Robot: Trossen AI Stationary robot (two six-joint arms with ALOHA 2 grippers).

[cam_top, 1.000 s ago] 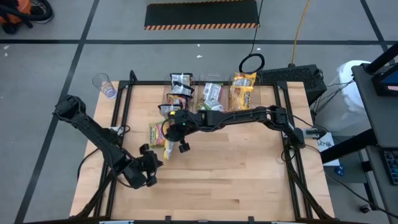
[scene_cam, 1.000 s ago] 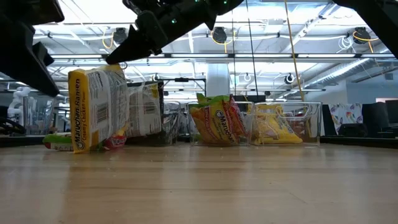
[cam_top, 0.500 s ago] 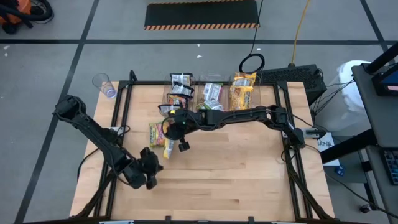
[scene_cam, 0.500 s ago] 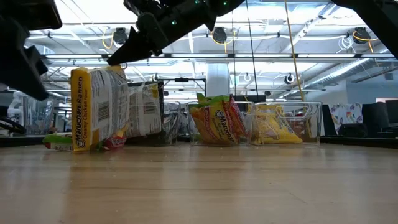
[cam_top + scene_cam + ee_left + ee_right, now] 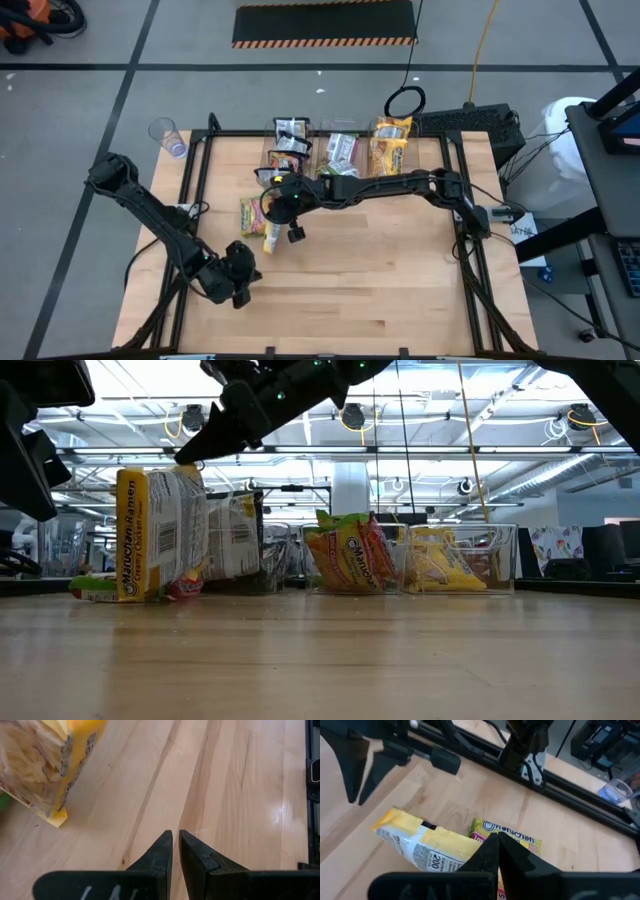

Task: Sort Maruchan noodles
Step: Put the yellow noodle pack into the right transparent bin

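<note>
Right gripper [image 5: 272, 212] hangs over the table's left-centre, jaws closed on the top edge of a yellow noodle packet [image 5: 160, 535] held upright just above the table [image 5: 380, 270]. Left gripper [image 5: 243, 262], near the front-left, empty, jaws almost closed. Other packets fill the clear bins [image 5: 340, 150] at the back.

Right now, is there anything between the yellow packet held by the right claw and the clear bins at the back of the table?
Nothing visible blocks it. The right claw holds the yellow packet upright, lifted beside a green-edged packet. The clear bins stand behind, with bare wood between.
</note>
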